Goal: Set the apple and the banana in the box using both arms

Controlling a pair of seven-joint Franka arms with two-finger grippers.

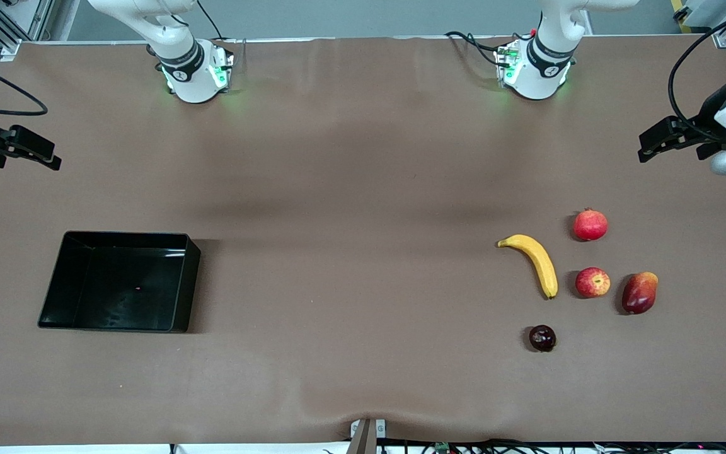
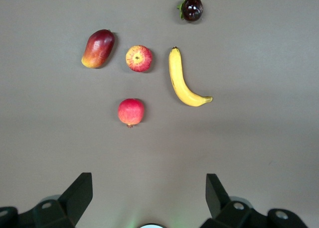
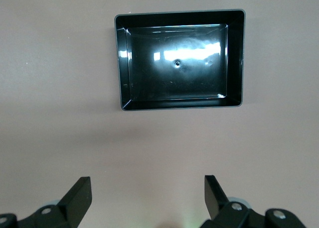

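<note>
Apple (image 1: 592, 282) sits near the tabletop's left-arm end, dimple up, just beside the banana (image 1: 534, 261). Banana's long axis runs diagonally, one tip toward the front edge. Box (image 1: 60, 277) lies near the right-arm end. Left gripper (image 2: 148, 195) and right gripper (image 3: 148, 195) hover, jaws apart, partly cut off.

pomegranate (image 1: 590, 225): farthest from camera | mango (image 1: 639, 292): toward left arm's end | dark plum (image 1: 542, 338): nearest camera
</note>
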